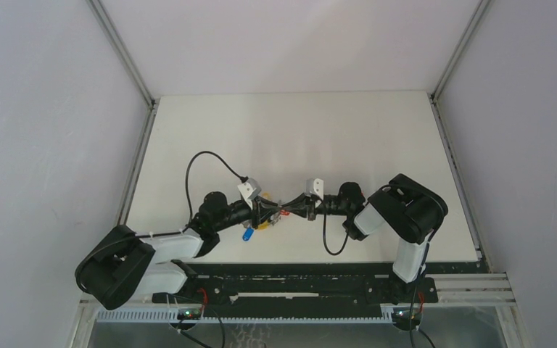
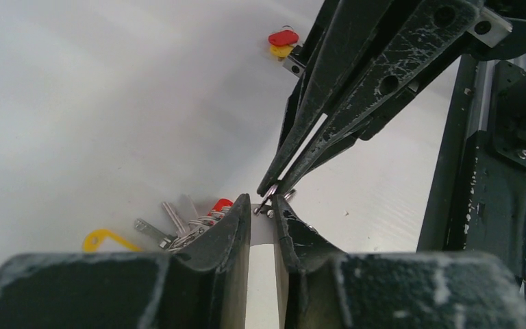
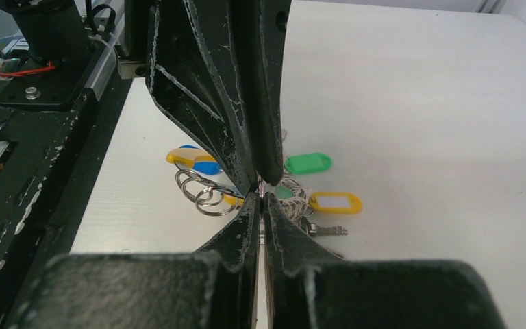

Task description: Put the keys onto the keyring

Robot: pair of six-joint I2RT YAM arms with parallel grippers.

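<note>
Fingers (image 2: pixel 356 89) of the right gripper (image 2: pixel 271 190) are pressing together, tip to tip with the left gripper (image 2: pixel 266 211), whose narrow slit is leaving its grasp impossible to tell. Beneath them the keyring (image 3: pixel 294 199) is lying on the table (image 1: pixel 297 130), the red and yellow keys (image 2: pixel 282 42) resting apart.

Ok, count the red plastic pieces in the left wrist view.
2. One red piece lies far back, touching a yellow piece; the other red piece sits among the keys by the left gripper. Others may be hidden.
</note>
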